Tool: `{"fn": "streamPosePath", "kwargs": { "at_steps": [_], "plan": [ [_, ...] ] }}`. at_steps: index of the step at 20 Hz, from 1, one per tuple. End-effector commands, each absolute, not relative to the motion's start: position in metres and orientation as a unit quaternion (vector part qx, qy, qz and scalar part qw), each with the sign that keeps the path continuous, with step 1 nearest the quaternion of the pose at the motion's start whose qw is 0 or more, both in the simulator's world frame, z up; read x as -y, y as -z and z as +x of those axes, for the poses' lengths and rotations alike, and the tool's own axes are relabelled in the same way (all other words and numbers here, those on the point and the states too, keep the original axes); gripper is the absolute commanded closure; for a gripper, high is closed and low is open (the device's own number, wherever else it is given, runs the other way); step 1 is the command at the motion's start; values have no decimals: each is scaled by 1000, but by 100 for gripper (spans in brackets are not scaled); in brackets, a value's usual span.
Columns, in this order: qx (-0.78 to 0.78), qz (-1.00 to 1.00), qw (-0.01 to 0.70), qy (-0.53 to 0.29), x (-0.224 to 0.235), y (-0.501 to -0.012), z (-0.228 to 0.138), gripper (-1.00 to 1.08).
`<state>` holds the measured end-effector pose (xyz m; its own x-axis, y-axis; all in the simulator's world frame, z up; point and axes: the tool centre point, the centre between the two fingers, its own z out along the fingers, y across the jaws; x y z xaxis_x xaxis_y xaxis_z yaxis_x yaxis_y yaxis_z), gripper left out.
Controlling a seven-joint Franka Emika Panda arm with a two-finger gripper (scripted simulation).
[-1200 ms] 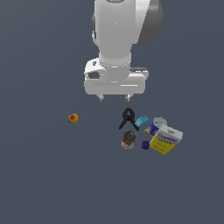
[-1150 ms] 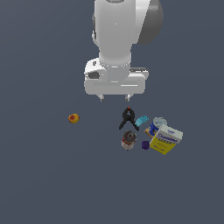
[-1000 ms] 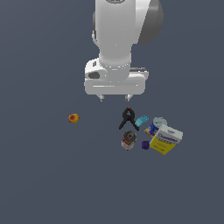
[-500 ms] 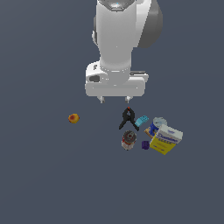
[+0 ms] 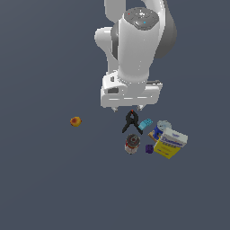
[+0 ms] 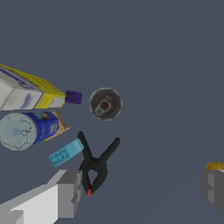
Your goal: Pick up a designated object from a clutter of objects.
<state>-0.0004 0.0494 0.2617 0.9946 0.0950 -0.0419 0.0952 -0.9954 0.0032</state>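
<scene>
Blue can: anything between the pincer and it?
Partly. The pincer hangs open above the black clamp; the light-blue block lies between clamp and blue can. The yellow-and-white box crowds its far side.

blurred print on yellow-and-white box (image 5: 174, 138), nothing readable anywhere

A: What do I log on the tabletop (image 5: 49, 179)?

B: I note black clamp (image 5: 131, 122), light-blue block (image 5: 145, 124), blue can (image 5: 161, 129), red-silver can (image 5: 132, 143), purple cube (image 5: 149, 148), yellow-and-white box (image 5: 174, 139); orange ball (image 5: 75, 121) well apart.
</scene>
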Motion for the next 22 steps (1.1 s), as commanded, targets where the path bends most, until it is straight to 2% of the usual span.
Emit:
{"fn": "streamPosePath", "kwargs": {
  "at_steps": [1,13,18,22],
  "plan": [
    [-76,997,5,19,-72,-248,3,-92],
    [-244,970,4,3,-215,-164,-7,-92],
    [-274,962,1,0,-242,-148,-14,-92],
    [-276,961,0,1,-244,-147,-16,-92]
  ]
}}
